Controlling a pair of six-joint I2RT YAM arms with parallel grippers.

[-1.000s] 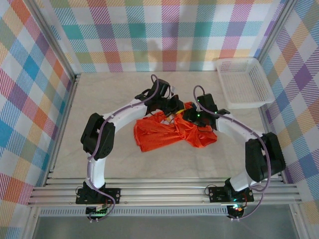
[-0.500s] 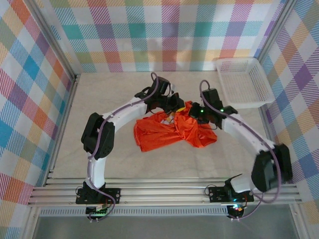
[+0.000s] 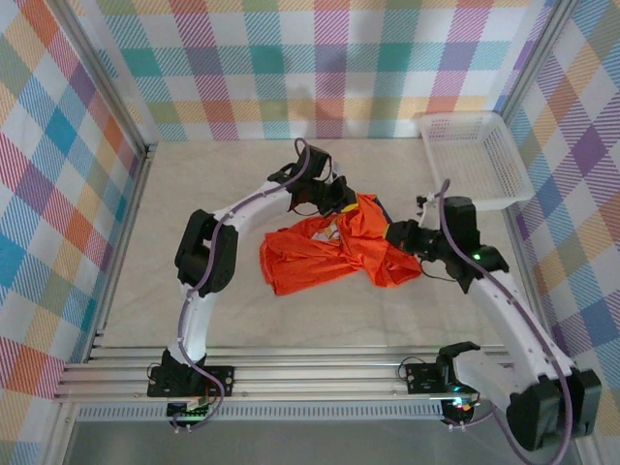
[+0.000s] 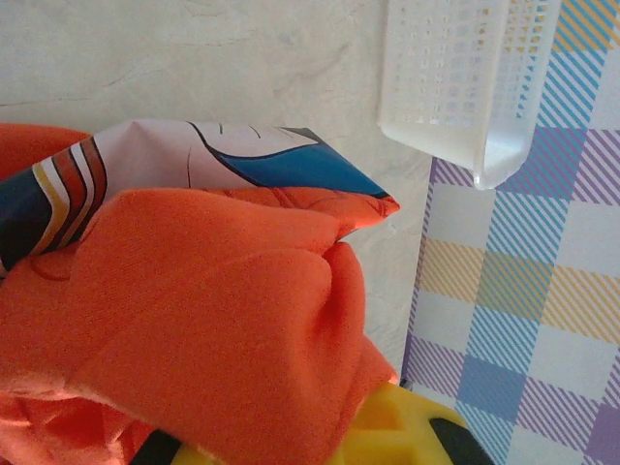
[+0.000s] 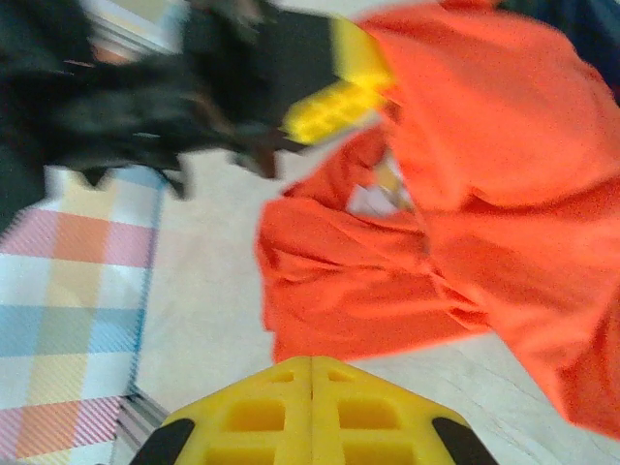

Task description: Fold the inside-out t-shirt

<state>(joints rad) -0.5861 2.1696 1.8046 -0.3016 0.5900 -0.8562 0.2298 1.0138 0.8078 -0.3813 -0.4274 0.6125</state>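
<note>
The inside-out t-shirt (image 3: 329,254) lies crumpled and bright orange in the middle of the table. My left gripper (image 3: 345,204) is shut on its far top edge and holds a bunch of it up. In the left wrist view, orange cloth (image 4: 213,320) drapes over my yellow fingers (image 4: 417,431), and a strip of the blue and white print (image 4: 242,160) is turned outward. My right gripper (image 3: 395,232) sits at the shirt's right edge. Its yellow fingers (image 5: 262,417) are pressed together with nothing between them, and the shirt (image 5: 387,291) lies just ahead.
A white mesh basket (image 3: 475,160) stands at the table's far right corner, also seen in the left wrist view as a basket (image 4: 455,77) against the plaid wall. Plaid walls enclose the table on three sides. Bare tabletop (image 3: 194,194) stretches left of the shirt.
My right gripper has closed and pulled back to the right, off the shirt's middle. The right arm swung outward. The left arm stretched further forward, still gripping the shirt.
</note>
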